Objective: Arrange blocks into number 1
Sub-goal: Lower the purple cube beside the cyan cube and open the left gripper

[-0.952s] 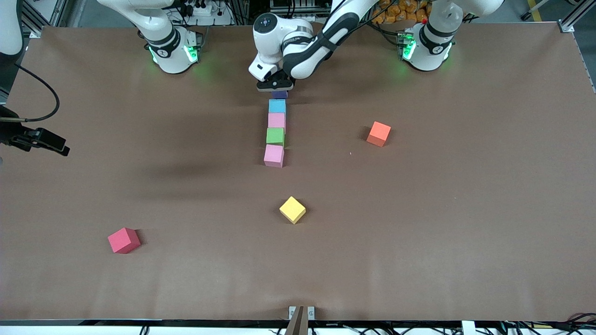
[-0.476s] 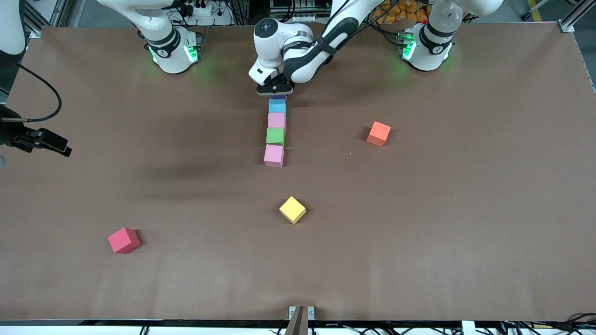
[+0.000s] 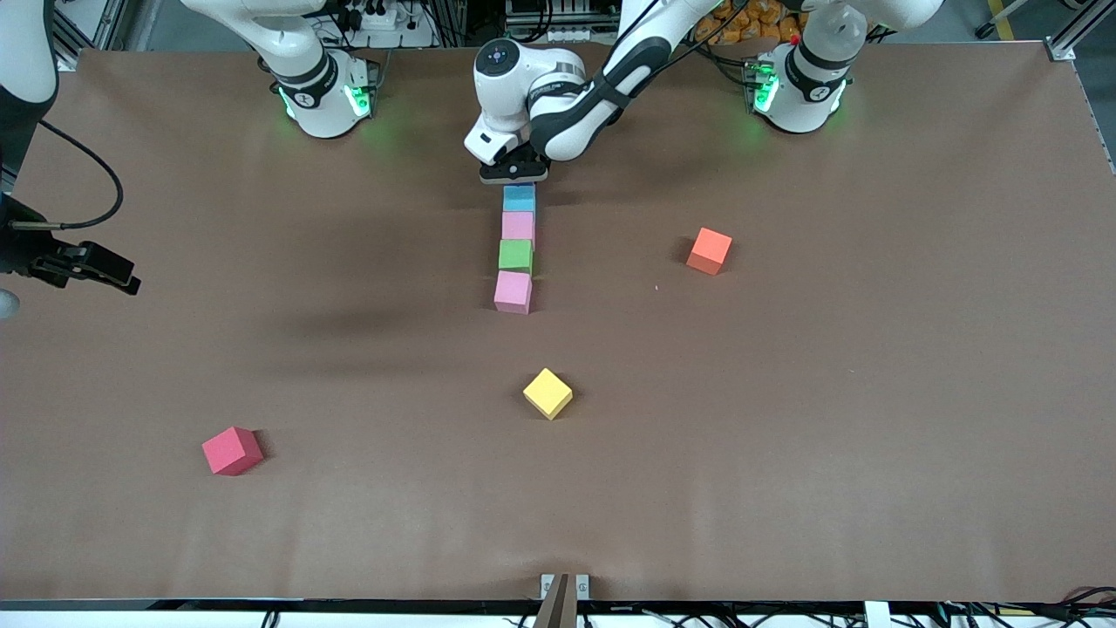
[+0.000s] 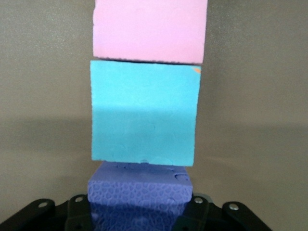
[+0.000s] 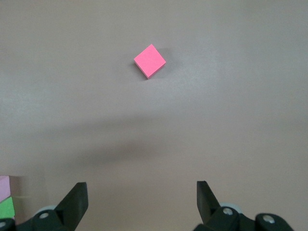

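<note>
The blocks form a straight line on the brown table (image 3: pixel 785 436): from the end nearest the front camera, a pink block (image 3: pixel 513 291), green block (image 3: pixel 515 255), a second pink block (image 3: pixel 518 226) and blue block (image 3: pixel 519 199), each touching the next. The purple block (image 4: pixel 139 192) at the line's farthest end is hidden in the front view under the left gripper (image 3: pixel 513 171); the left wrist view shows it pressed against the blue block, its lower part cut off by the frame edge. The left gripper is pinched shut on the purple block, low over the table at the end of the line. Loose blocks lie apart from the line: an orange block (image 3: pixel 709 250) toward the left arm's end, a yellow block (image 3: pixel 547 393) nearer the camera than the line, and a red block (image 3: pixel 232 450) toward the right arm's end, nearest the camera. The right gripper (image 5: pixel 142 202) waits with fingers spread wide and empty, over the table's edge at the right arm's end, partly cut off in the front view.
</note>
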Available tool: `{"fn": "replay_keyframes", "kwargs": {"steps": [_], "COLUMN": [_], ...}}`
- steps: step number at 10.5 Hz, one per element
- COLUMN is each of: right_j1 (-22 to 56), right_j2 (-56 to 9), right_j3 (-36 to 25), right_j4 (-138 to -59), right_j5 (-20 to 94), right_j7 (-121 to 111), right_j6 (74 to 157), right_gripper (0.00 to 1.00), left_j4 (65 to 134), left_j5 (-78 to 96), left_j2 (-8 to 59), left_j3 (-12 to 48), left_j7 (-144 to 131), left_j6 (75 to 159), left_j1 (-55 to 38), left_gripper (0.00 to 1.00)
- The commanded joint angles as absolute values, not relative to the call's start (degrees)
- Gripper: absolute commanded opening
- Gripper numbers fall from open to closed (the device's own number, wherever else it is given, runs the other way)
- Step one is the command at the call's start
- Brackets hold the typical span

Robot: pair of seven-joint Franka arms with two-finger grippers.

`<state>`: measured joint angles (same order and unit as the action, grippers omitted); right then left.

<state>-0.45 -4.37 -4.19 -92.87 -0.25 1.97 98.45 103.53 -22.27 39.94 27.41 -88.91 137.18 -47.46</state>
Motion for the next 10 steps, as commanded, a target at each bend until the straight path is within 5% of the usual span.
{"fn": "replay_keyframes", "kwargs": {"steps": [1, 5, 7, 10], "right_j1": [-0.4, -0.4, -0.3, -0.3], "right_j2": [-4.0, -4.0, -4.0, -4.0], "right_j3": [-4.0, -4.0, -4.0, -4.0], "right_j4": [-93.0, -92.6, -92.5, -92.5], "right_j5": [-1.1, -1.8, -1.8, -1.8], "right_j7": [1.8, 1.8, 1.9, 1.9], "right_j6": [98.7, 98.7, 98.7, 98.7], "right_gripper": [1.00, 1.00, 1.00, 1.00], "left_j4": [102.7, 101.5, 100.8, 100.8], "left_j5": [-23.9, -23.8, -23.8, -23.9], "left_j2": [40.5, 41.1, 41.8, 41.6], "left_j3": [27.2, 26.5, 26.5, 26.5], "left_j7": [-88.5, -88.5, -88.6, -88.9], "left_j6": [137.5, 137.9, 138.1, 138.0], "left_j1": [-47.5, -47.4, -47.2, -47.4], "left_gripper": [0.00, 0.00, 0.99, 1.00]}}
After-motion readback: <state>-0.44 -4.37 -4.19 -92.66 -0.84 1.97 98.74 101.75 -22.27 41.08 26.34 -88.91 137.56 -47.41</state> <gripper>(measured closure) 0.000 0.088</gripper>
